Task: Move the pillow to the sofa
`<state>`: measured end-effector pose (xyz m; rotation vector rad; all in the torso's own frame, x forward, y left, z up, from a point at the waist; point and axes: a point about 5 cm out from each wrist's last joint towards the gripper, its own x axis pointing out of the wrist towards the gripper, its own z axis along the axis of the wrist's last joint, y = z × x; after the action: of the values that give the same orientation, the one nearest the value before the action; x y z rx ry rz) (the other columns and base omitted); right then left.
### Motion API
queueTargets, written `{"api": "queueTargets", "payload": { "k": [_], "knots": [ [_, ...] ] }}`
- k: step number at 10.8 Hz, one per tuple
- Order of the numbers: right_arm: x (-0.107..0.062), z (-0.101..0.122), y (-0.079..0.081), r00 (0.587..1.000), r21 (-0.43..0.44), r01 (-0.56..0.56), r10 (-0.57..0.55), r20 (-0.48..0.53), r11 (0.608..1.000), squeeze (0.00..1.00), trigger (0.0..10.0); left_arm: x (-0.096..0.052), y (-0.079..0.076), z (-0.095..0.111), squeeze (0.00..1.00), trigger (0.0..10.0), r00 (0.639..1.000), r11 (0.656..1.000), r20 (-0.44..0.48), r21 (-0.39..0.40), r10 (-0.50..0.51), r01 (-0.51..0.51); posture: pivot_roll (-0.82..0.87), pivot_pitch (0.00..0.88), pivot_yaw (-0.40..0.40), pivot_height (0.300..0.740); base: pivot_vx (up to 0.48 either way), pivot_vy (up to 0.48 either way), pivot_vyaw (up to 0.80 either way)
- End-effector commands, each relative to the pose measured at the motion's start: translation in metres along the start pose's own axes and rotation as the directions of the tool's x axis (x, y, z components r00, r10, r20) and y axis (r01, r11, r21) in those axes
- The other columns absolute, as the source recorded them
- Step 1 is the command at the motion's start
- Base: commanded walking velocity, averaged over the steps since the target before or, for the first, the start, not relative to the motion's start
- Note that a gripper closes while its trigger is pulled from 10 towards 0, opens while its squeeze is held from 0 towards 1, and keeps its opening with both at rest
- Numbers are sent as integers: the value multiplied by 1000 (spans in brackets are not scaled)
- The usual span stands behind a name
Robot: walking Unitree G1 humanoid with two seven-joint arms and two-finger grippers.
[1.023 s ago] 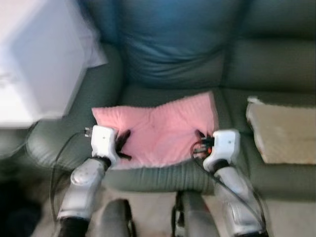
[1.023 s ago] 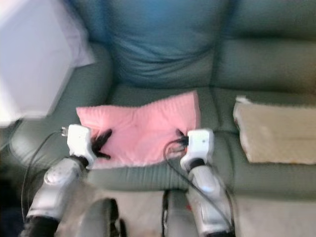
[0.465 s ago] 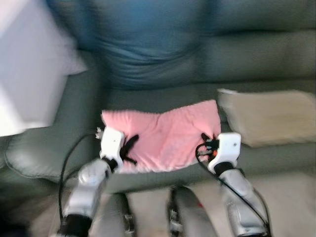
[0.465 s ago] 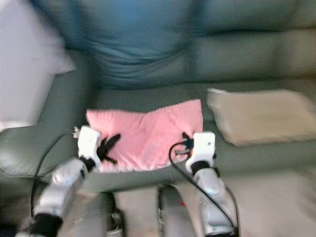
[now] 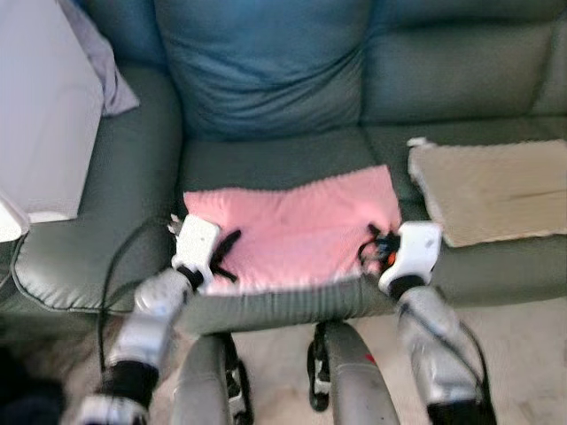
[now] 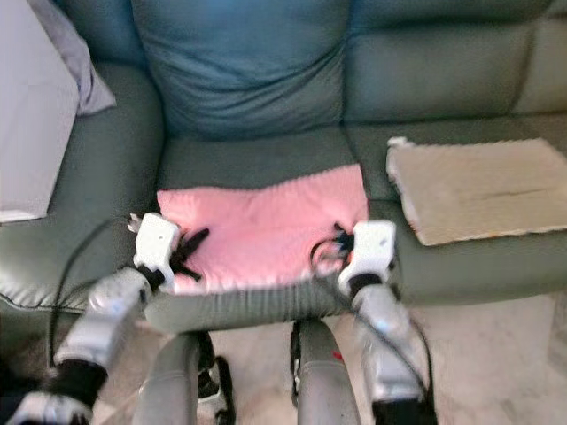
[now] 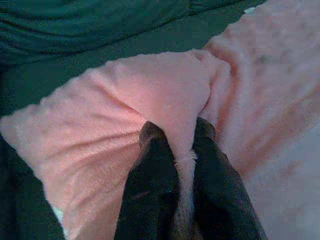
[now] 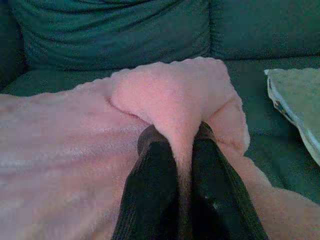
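Note:
A flat pink pillow (image 5: 292,228) lies on the seat of the dark green sofa (image 5: 266,159), near its front edge. My left gripper (image 5: 226,254) is shut on the pillow's left edge, and the left wrist view shows a fold of pink fabric (image 7: 165,100) pinched between the black fingers (image 7: 155,170). At the pillow's right edge my right gripper (image 5: 376,246) is shut on it too, with pink cloth (image 8: 175,100) squeezed between its fingers (image 8: 155,175).
A beige cushion (image 5: 487,190) lies on the seat to the right. A big blue-green back cushion (image 5: 266,62) leans behind the pillow. Over the left armrest (image 5: 80,239) hangs a white sheet (image 5: 40,106). My legs (image 5: 354,381) stand against the sofa front.
The camera has shifted, and the picture is sharper now. Both grippers keep their hold on the pink pillow, which stays on the seat near the front edge.

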<state>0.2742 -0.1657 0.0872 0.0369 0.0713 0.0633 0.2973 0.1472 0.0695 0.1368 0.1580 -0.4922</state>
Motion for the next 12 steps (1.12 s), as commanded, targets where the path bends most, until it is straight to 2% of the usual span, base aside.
{"api": "queueTargets", "payload": {
  "k": [1, 4, 5, 6, 9, 12],
  "knots": [
    [2, 2, -13, 999, 4, 46, -46, -6, 999, 0, 10000, 0, 6, 1, 0, 10000, 1000, 1000, -1, 27, 8, -8, -57, 287, 33, 656, 0, 0, 0],
    [20, 9, -25, 999, -12, 40, -40, -13, 999, 0, 10000, 15, 8, 11, 0, 10000, 999, 998, 30, 39, 43, -44, -47, 349, 37, 656, 0, 0, 0],
    [26, 9, -26, 999, -34, 36, -37, -26, 999, 0, 10000, 20, 5, 13, 0, 10000, 999, 998, 37, 48, 38, -39, -41, 362, 34, 656, 0, 0, 0],
    [36, 3, -32, 996, -81, 65, -70, -59, 995, 0, 10000, 31, -6, 16, 0, 10000, 999, 997, 42, 78, 1, -5, -34, 368, 26, 656, 0, 0, 0],
    [56, 16, -35, 995, -78, 92, -94, -30, 993, 0, 10000, 53, -10, 28, 0, 10000, 999, 996, 44, 86, 7, -10, -56, 383, 27, 656, 0, 0, 0],
    [67, 23, -47, 993, -82, 118, -120, -18, 990, 0, 10000, 67, -10, 39, 0, 10000, 997, 994, 59, 92, 55, -60, -68, 388, 13, 656, 0, 0, 0]
  ]
}}
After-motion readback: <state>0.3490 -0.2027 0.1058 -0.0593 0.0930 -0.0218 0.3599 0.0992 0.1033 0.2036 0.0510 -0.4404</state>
